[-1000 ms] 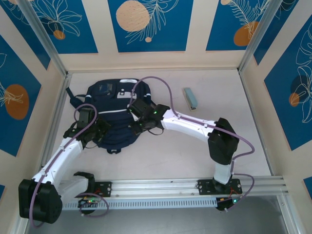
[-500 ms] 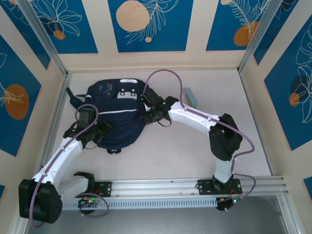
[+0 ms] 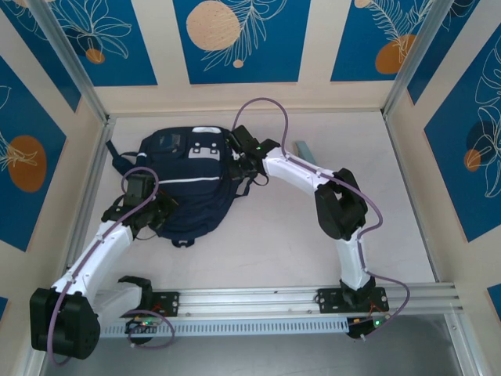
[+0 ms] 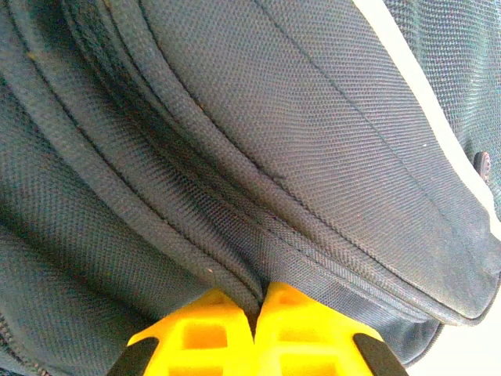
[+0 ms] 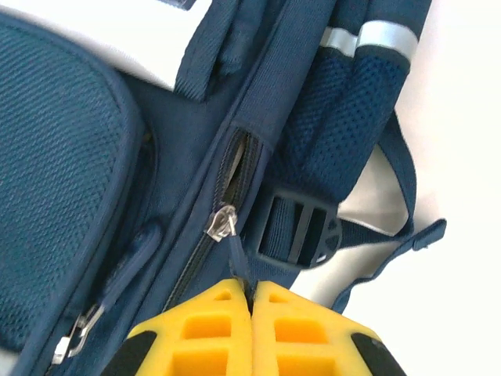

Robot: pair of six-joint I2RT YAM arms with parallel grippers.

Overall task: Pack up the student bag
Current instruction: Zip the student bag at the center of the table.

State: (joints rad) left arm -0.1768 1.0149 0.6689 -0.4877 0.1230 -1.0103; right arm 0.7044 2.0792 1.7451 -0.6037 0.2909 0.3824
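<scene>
The student bag (image 3: 188, 192) is a dark navy backpack lying flat at the back left of the table, with white stripes across it. At the bag's lower left edge my left gripper (image 3: 163, 210) is shut. In the left wrist view its yellow fingertips (image 4: 254, 313) pinch a fold of bag fabric (image 4: 274, 117) along a seam. My right gripper (image 3: 236, 162) is at the bag's upper right edge. In the right wrist view it (image 5: 252, 294) is shut on the navy zipper pull, just below the metal slider (image 5: 221, 223). Above the slider the zipper (image 5: 243, 160) gapes slightly. A strap buckle (image 5: 301, 231) sits beside it.
A pale blue-green block (image 3: 304, 153) lies right of the bag, partly behind my right arm. Panel walls close in the table on the left, back and right. A metal rail (image 3: 258, 301) runs along the near edge.
My right gripper has moved toward the back along the bag's right side, from mid-bag to its upper right edge, and its arm has folded in. The left arm has not moved.
</scene>
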